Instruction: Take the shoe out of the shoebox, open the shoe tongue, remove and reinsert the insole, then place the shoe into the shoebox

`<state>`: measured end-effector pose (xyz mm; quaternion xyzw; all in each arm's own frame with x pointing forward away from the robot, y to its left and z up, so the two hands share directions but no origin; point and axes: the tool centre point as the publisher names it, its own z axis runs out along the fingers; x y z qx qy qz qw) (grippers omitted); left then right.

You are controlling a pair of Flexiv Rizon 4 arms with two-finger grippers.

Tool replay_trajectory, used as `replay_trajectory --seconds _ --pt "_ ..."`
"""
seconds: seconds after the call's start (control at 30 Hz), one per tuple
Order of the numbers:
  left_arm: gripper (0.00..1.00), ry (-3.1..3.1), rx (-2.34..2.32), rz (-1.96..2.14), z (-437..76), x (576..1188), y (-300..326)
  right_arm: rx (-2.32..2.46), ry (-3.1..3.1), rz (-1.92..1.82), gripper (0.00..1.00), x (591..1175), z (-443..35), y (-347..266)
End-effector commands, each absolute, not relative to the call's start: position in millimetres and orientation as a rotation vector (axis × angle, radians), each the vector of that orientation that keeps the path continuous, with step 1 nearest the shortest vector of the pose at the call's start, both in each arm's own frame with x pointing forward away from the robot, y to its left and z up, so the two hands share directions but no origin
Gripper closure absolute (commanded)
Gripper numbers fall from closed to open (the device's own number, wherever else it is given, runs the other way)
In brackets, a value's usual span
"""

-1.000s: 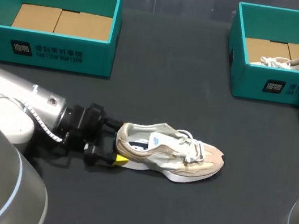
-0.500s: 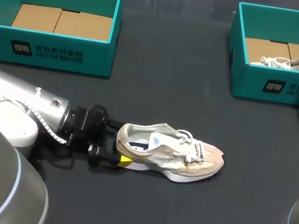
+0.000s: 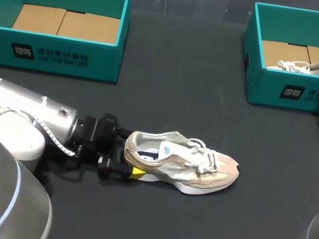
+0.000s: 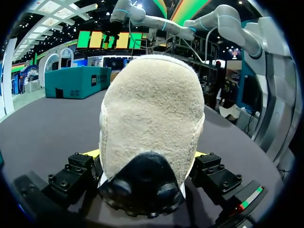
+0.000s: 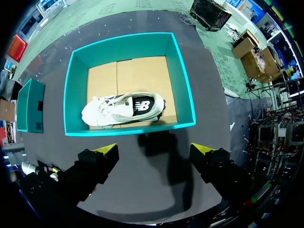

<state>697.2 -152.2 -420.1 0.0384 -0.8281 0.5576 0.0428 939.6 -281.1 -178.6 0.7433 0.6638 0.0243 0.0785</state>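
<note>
A beige and white shoe (image 3: 183, 163) lies on its sole on the dark table, toe pointing right, tongue and laces loose. My left gripper (image 3: 128, 153) is at its heel, open, one finger on each side. In the left wrist view the heel (image 4: 152, 109) fills the space between the fingers of that gripper (image 4: 147, 154), whose yellow tips barely show beside it. My right gripper (image 5: 156, 151) hangs open and empty high above the right teal shoebox (image 5: 185, 80), which holds a second white shoe (image 5: 123, 108).
An empty teal shoebox (image 3: 54, 53) with a cardboard floor stands at the back left. The right shoebox (image 3: 292, 93) stands at the back right with the other shoe (image 3: 315, 67) in it. Bare dark table lies between the boxes and in front of the shoe.
My left arm has slid a little to the right, bringing its open fingers further around the shoe's heel. The shoe and the right arm have not moved.
</note>
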Motion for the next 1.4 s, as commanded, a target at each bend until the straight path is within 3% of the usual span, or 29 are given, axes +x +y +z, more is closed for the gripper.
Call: replay_trajectory --seconds 0.03,0.07,0.1,1.4 --pt "0.56 -2.540 0.114 1.694 -424.8 701.0 -156.8 2.226 1.986 0.072 0.00 939.3 -178.6 -280.9" --pt "0.74 -2.542 0.108 1.695 -424.9 701.2 -156.8 2.226 1.986 0.072 0.00 939.3 -178.6 -280.9" --pt "1.00 -2.544 0.102 1.696 -424.8 701.5 -156.7 2.226 1.986 0.072 0.00 939.3 -178.6 -280.9" --pt "1.00 -2.550 0.073 1.682 -421.8 707.0 -153.2 2.226 1.986 0.072 0.00 939.3 -178.6 -280.9"
